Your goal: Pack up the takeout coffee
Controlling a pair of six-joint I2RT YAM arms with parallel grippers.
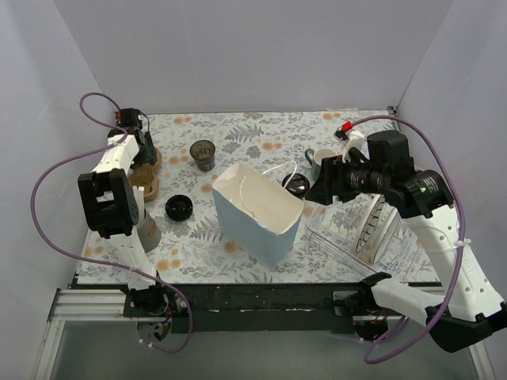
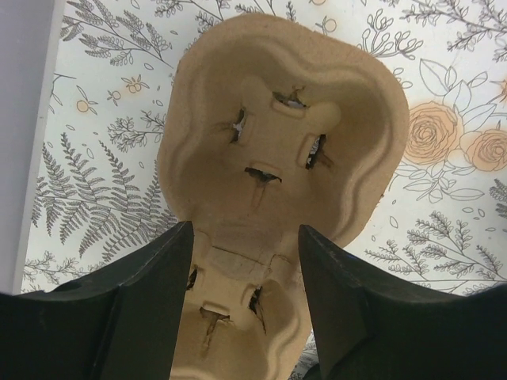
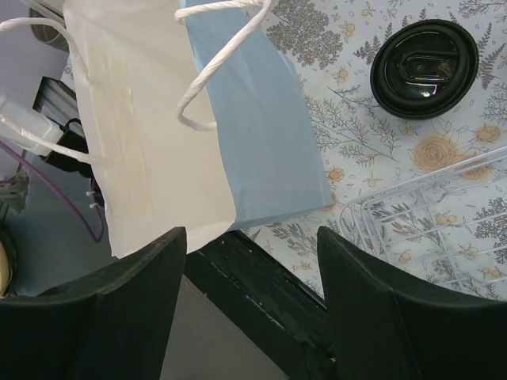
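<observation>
A round black lid lies left of the open light-blue paper bag. My left gripper hangs over a tan pulp cup carrier at the far left. In the left wrist view the carrier fills the frame, and the gripper is open with its fingers either side of the carrier's narrow waist. My right gripper hovers open by the bag's right rim. In the right wrist view the right gripper holds nothing and the bag lies ahead.
A second round black lid lies beside the bag. A grey mug sits behind my right gripper. An open dark cup stands at the back. A clear wire rack is at the near right, and the black table rail below it.
</observation>
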